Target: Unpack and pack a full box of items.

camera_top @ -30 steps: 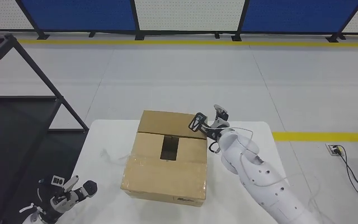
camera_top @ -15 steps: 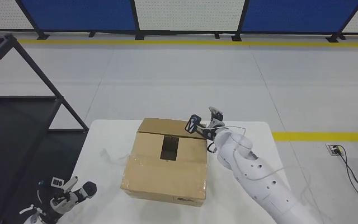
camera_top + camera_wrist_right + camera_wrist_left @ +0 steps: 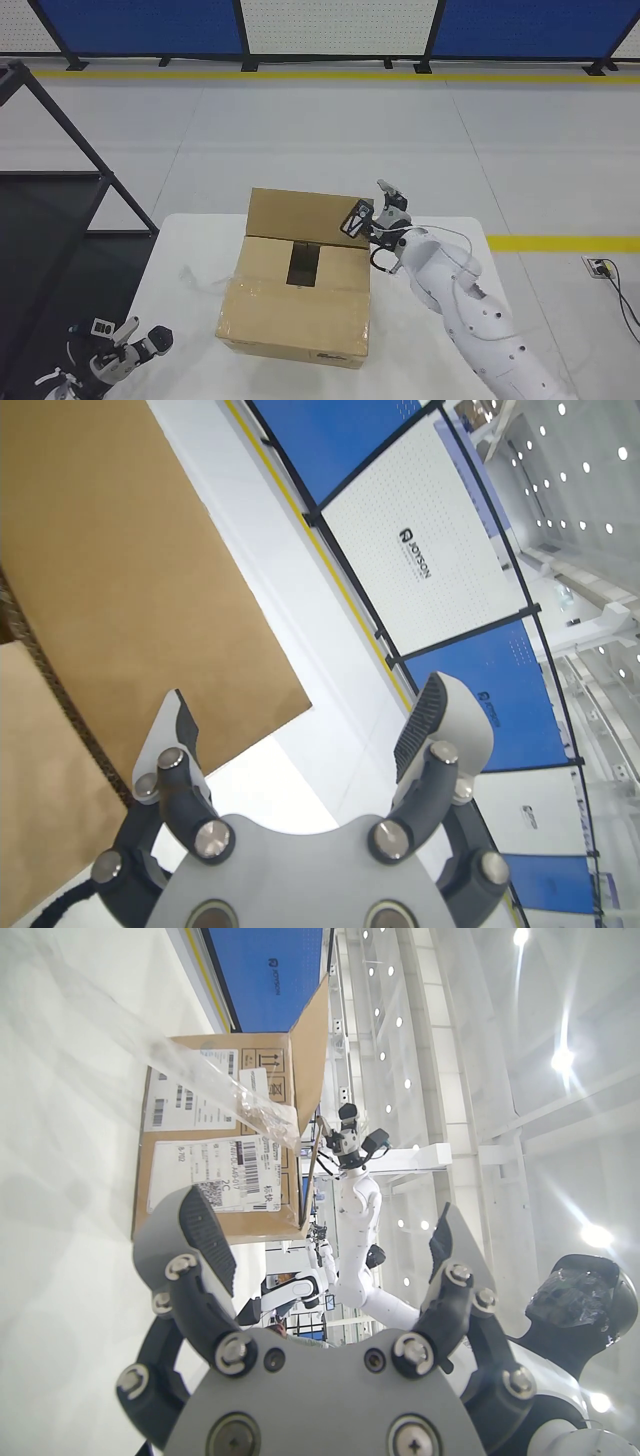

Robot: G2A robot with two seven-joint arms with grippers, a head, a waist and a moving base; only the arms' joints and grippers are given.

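The right gripper is standing wide open with nothing between its pads, hovering at the far right corner of the cardboard box. One of its fingers is sitting just by the corner of the far flap, though I cannot tell whether it is touching the board. That flap is tilting upward, its long edge running side to side across the table. It is lying just inward of the jaws, so this arm looks much the nearer for folding it back. The left gripper is gaping open and empty too, hanging low off the table's near left corner, well apart from the box. The near flaps are lying shut around a dark gap, and a loose strip of clear tape is trailing off the box's side. Nothing seems to be blocking the flap's outward swing.
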